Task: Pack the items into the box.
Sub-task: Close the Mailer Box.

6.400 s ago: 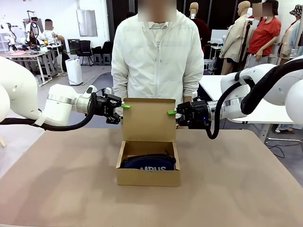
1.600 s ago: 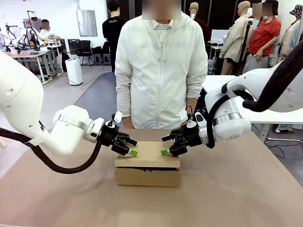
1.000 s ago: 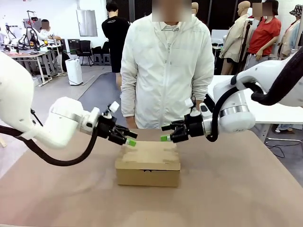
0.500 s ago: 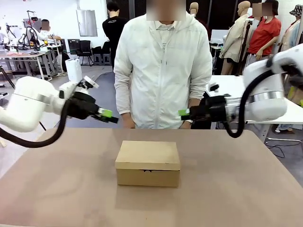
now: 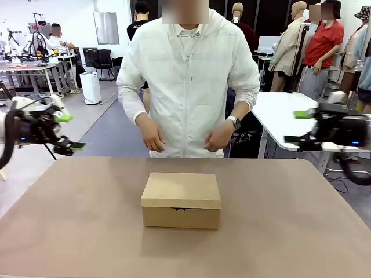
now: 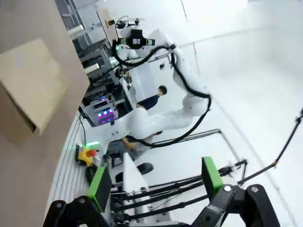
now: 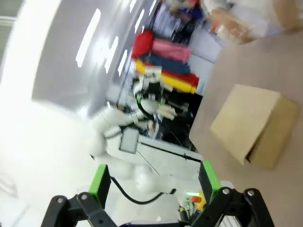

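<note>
Both claws, left [image 5: 65, 132] and right [image 5: 301, 126], hang spread, well apart from the closed box [image 5: 181, 200] between them.

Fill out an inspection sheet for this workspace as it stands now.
Surface: brown table, bare around the box.
Job's things: cardboard box at table centre, flap lid shut; contents hidden.
Clutter: nothing seen.
Grippers: left tool open, off the table's left edge; right tool open, off the right edge; both hold nothing.
Cables: black hose hangs from the right arm, clear of the box.
Surroundings: person in white jacket at the far side, hands in front of waist; a white table behind.
</note>
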Robot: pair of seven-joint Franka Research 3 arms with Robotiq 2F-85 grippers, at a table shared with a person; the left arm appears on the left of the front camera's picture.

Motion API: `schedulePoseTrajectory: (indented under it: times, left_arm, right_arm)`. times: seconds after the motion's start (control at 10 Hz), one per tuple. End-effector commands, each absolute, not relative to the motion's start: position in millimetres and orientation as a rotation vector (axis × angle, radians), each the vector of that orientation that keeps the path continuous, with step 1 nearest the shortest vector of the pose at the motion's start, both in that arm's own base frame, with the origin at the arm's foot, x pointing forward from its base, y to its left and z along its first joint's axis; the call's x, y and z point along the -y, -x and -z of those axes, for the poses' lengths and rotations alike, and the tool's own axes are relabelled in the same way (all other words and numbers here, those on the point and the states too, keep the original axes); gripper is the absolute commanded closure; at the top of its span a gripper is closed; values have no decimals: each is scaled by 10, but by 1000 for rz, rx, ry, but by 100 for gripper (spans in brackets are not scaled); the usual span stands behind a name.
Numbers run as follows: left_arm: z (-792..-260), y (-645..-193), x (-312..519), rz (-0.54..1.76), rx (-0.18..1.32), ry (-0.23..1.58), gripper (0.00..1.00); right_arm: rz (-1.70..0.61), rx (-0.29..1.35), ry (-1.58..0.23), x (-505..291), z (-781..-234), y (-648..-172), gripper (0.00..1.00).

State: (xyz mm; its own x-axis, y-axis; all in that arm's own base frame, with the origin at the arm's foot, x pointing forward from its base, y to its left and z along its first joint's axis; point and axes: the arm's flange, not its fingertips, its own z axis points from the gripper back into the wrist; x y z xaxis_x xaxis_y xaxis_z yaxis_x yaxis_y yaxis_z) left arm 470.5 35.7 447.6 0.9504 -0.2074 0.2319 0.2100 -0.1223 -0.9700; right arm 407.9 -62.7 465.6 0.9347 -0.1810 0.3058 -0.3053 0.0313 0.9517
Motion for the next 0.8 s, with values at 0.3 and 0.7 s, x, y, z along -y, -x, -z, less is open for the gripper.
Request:
schedulePoseTrajectory:
  times: [0.3,0.7]
  left_arm:
    - [-4274,-4571,-727,197,-45,1606,0]
    - [-4274,-4571,-727,197,-45,1606,0]
  right_arm:
    - [62,311,-1333,1130,-4308,-3859,0]
    - [78,342,-1455,1254,-4423,-3719,0]
